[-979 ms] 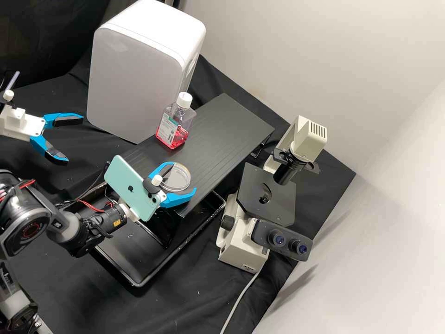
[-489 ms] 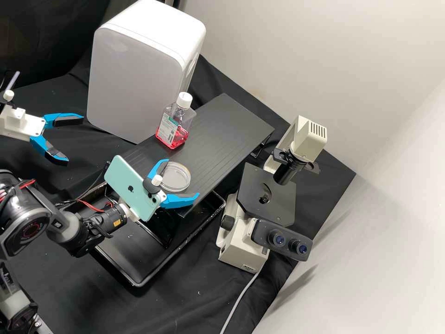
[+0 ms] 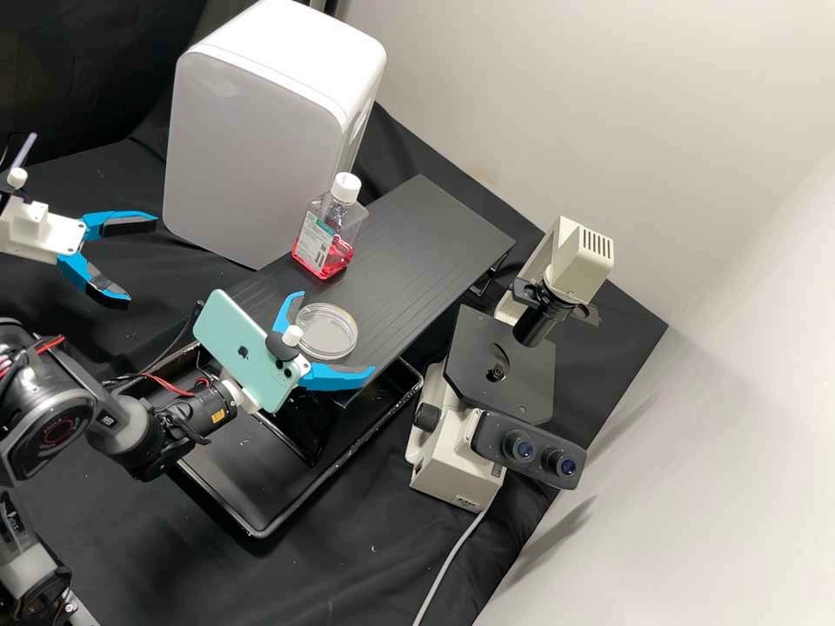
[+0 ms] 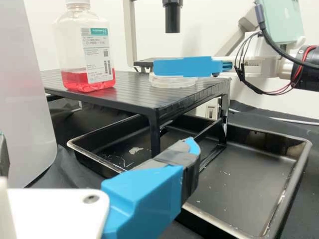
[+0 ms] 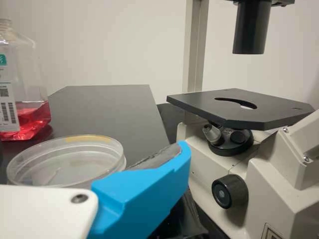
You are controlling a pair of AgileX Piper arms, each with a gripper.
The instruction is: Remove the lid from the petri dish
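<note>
While right jaws flank petri dish (image 3: 326, 331), flask (image 3: 329, 230) behind, microscope (image 3: 500, 361) beside.

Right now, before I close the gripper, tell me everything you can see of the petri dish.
The petri dish is round, shallow and made of clear plastic. Its lid is on, and there is a faint yellowish streak along the rim. I cannot tell what it contains. It lies flat near one end of the black ribbed platform. The open right gripper straddles it with one blue finger on each side; I cannot tell whether either finger touches it.
</note>
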